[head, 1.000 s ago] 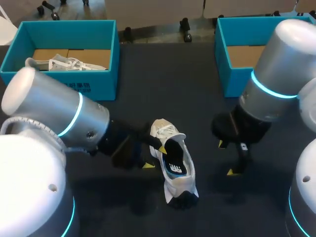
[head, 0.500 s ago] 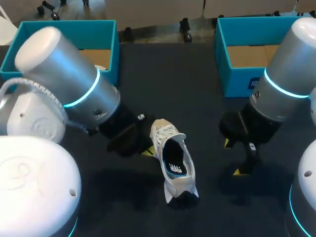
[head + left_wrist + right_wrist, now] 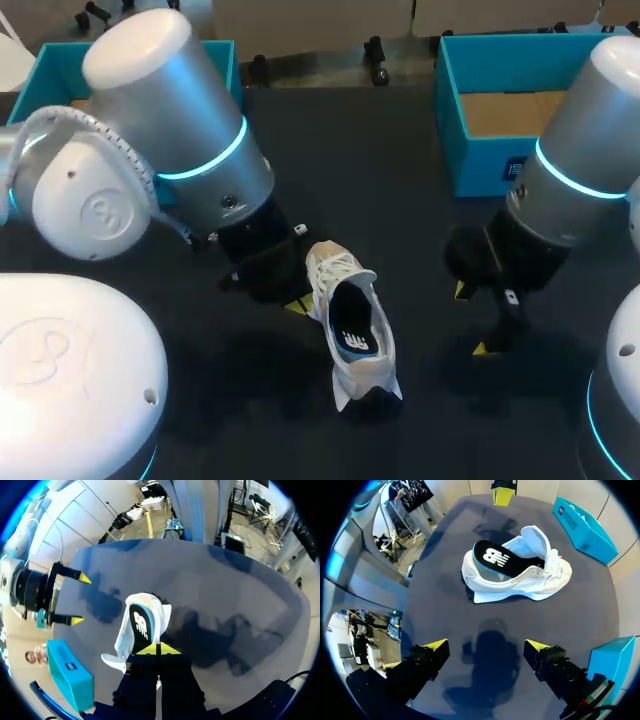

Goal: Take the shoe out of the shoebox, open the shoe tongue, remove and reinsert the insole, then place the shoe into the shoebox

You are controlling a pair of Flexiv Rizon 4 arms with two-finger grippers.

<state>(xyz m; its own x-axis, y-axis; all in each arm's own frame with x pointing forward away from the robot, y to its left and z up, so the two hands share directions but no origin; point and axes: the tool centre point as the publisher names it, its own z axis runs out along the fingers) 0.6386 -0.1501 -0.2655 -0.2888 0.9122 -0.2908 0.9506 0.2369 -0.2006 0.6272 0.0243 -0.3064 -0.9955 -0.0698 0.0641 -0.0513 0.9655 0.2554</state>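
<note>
While the shoe [image 3: 352,330] lies unboxed, tongue [image 3: 536,539] open, insole [image 3: 500,560] only partly in, boxing seems left; left claw [image 3: 159,649], nine o'clock, pinched empty; right claw [image 3: 486,647], three o'clock, wide, empty.

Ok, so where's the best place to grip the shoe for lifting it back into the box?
Probably the heel collar, taken from above. The shoe stands upright on its sole with the opening facing up, so one finger can go inside the wall and one outside. The open right gripper faces the shoe's side and looks to have free room to approach.
</note>
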